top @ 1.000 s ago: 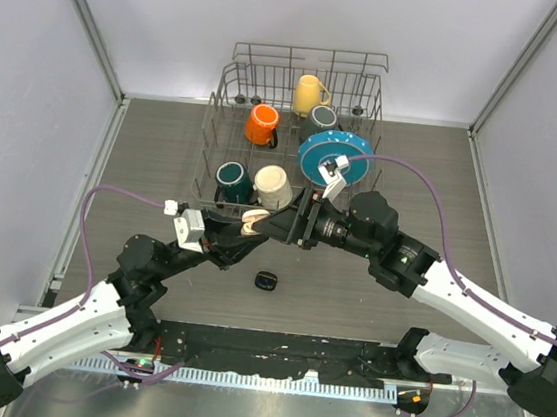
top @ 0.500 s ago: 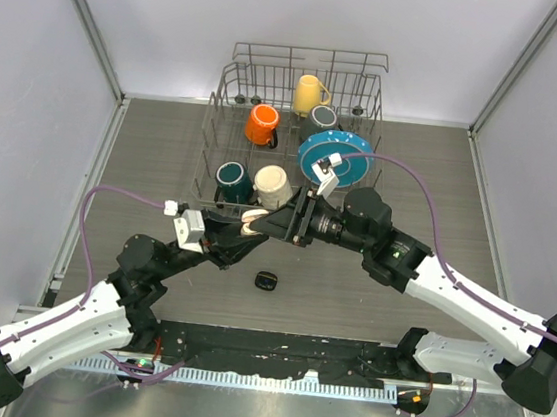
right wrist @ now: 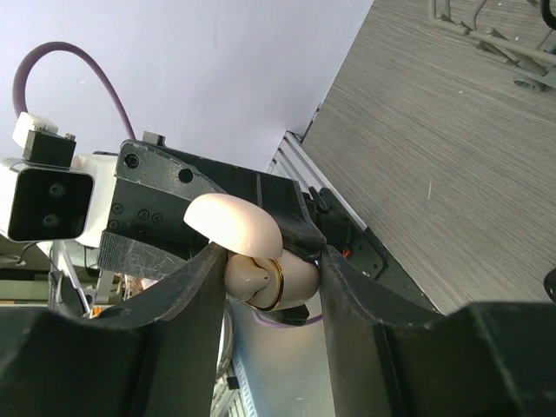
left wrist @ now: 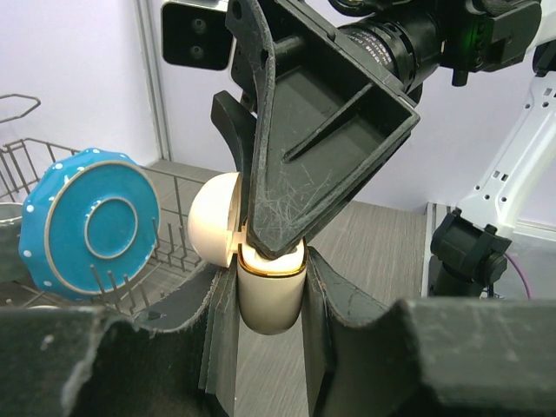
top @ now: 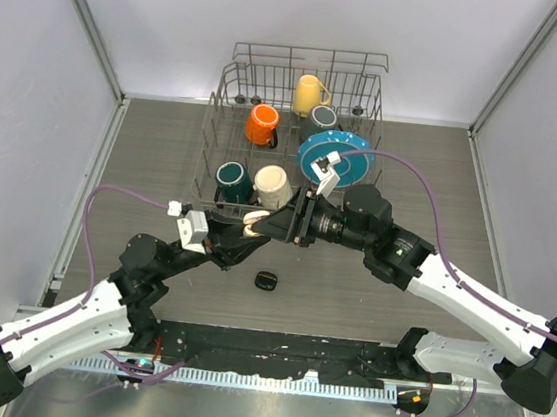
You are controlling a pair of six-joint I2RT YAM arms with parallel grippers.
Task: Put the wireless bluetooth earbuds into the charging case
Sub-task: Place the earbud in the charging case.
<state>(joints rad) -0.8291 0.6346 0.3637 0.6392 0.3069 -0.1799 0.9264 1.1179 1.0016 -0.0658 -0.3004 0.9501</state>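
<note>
Charging case (left wrist: 270, 300), cream-coloured with its lid hinged open, is held in the air above the worktop (top: 154, 154), just in front of a wire dish rack (top: 311, 51). Its lower body is clamped between the fingers of the left hand (left wrist: 269, 265). The right hand (right wrist: 269, 261) is set against it from the opposite side, with a finger on either side of the open mouth. Those fingers are pressed onto the case, and one broad finger covers the mouth in the left wrist view. What lies inside the case is hidden for that reason.

A small black rounded item (top: 267, 281) is seen on the worktop, nearer the arm bases than the case and apart from both hands. The space behind the hands is closed off by the rack.

Compared with a second ago, the right hand is found shifted slightly leftward, closer to the left hand. The case and the black item are found where they were.

The rack is loaded with an orange mug (top: 261, 124), a yellow mug (top: 309, 93), a teal mug (top: 230, 176), a cream mug (top: 272, 186), a grey cup (top: 323, 116) and a blue plate (top: 327, 154) stood on edge.
</note>
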